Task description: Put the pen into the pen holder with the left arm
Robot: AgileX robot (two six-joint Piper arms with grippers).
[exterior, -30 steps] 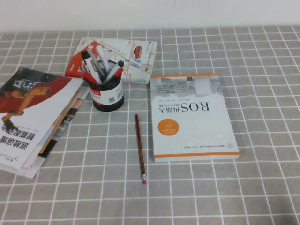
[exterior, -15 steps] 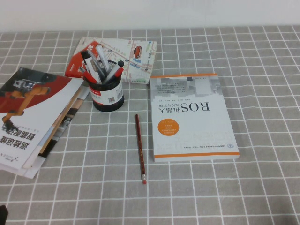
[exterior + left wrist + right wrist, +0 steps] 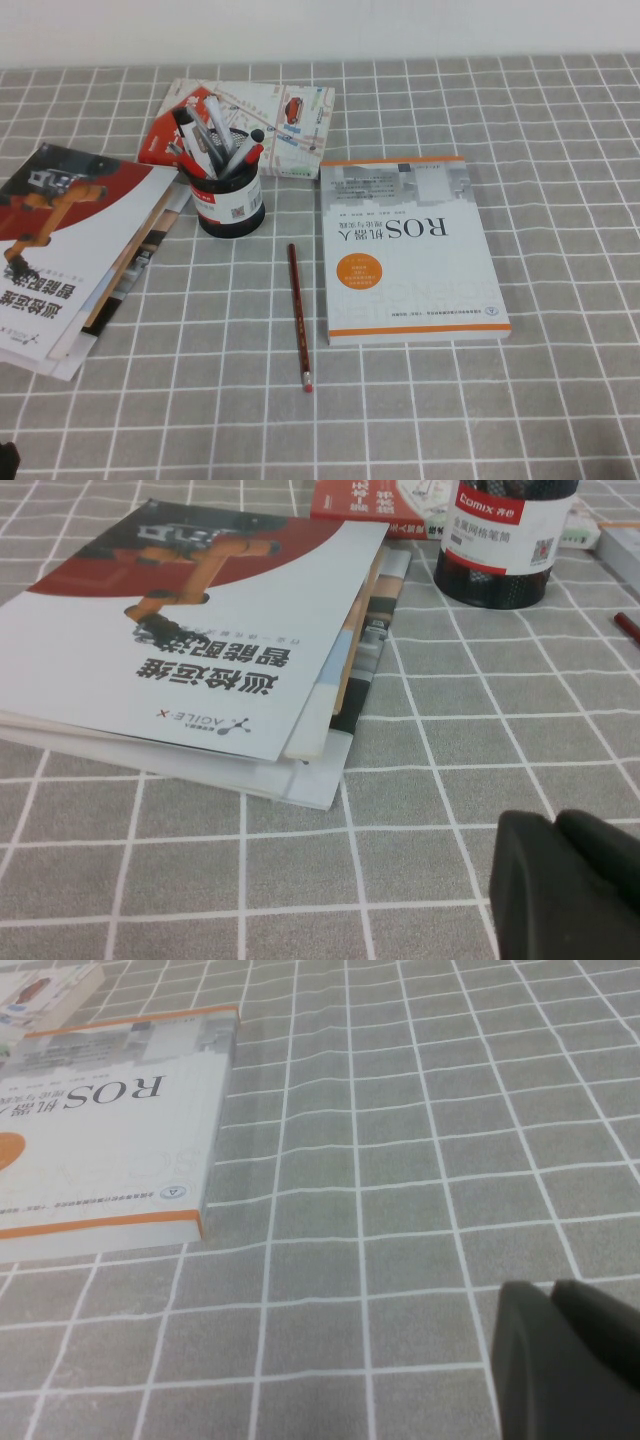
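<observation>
- On the tabletop, the pen lies flat between pen holder and ROS book; my left claw, fingers together, sits low beside the booklet stack.
- Approach from above, spreading across the shaft; avoid the book edge.
- My right claw, fingers together, rests apart.

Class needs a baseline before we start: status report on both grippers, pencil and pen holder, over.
Left gripper low beside magazines, empty. Right gripper parked beside book, empty. Pencil flat on cloth, untouched, near pen holder. Path clear.
</observation>
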